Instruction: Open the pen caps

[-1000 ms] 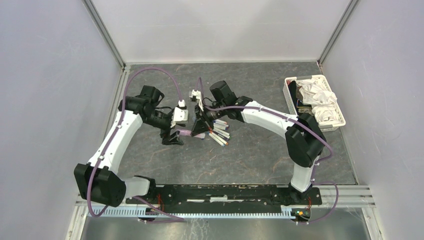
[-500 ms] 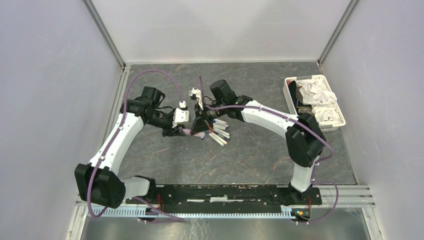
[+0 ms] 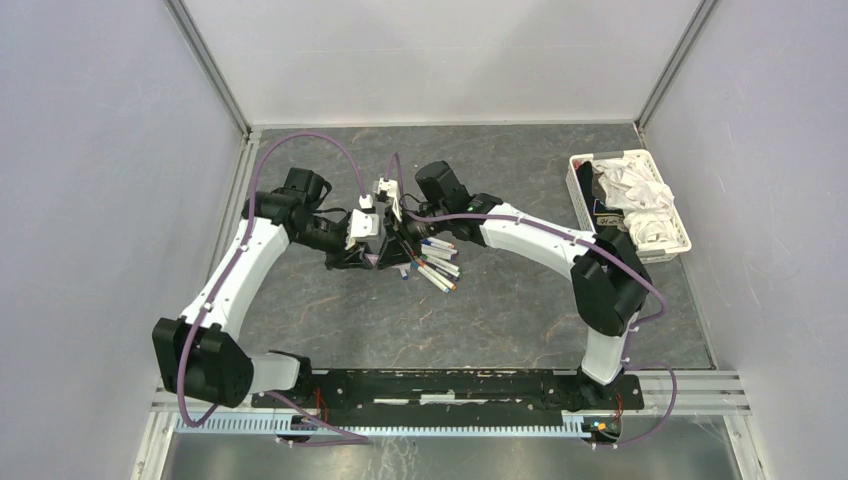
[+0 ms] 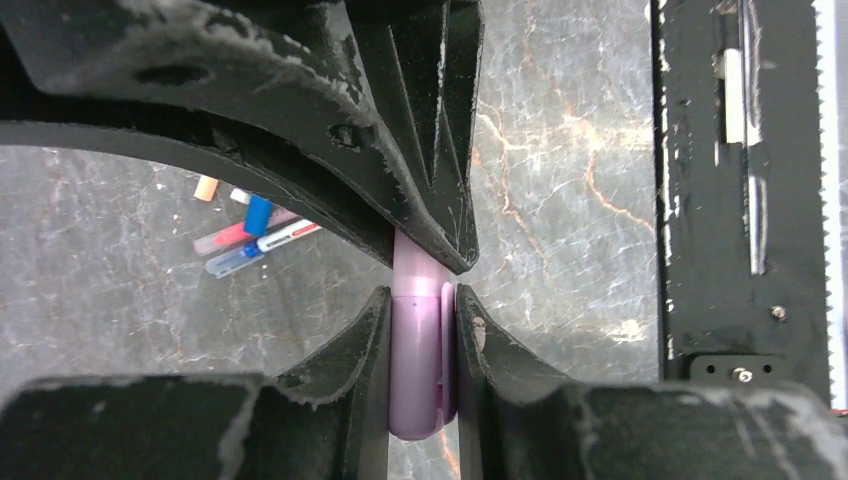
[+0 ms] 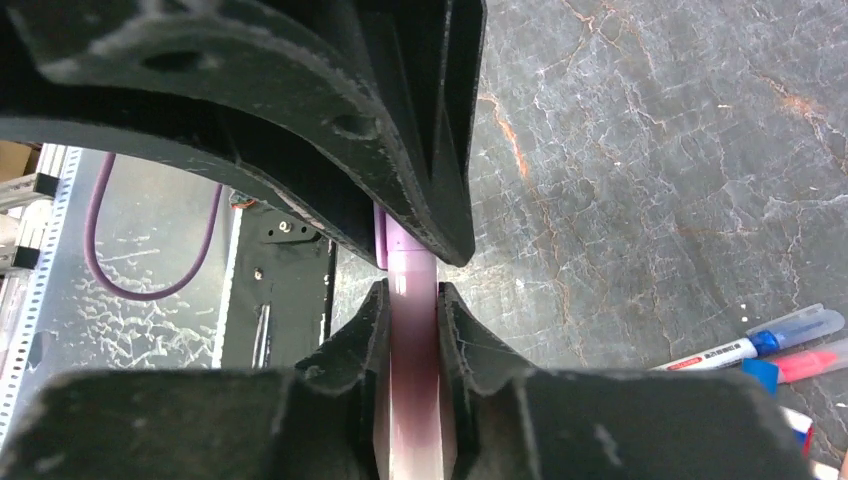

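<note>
A purple pen hangs in the air between my two grippers, above the table's middle. My left gripper (image 4: 422,318) is shut on its purple pen cap (image 4: 420,365), whose rounded end sticks out past the fingers. My right gripper (image 5: 412,305) is shut on the pale purple barrel (image 5: 412,340) of the same pen. In the top view the left gripper (image 3: 358,258) and right gripper (image 3: 398,250) stand tip to tip, hiding most of the pen. A small orange cap (image 4: 205,187) and a blue cap (image 4: 258,213) lie on the table beyond.
A heap of white pens (image 3: 438,265) with coloured tips lies just right of the grippers. A white basket (image 3: 676,222) of white cloth stands at the far right. The black base rail (image 3: 450,385) runs along the near edge.
My left gripper has shut on the purple cap. The right gripper has stayed on the barrel, shifting slightly.
</note>
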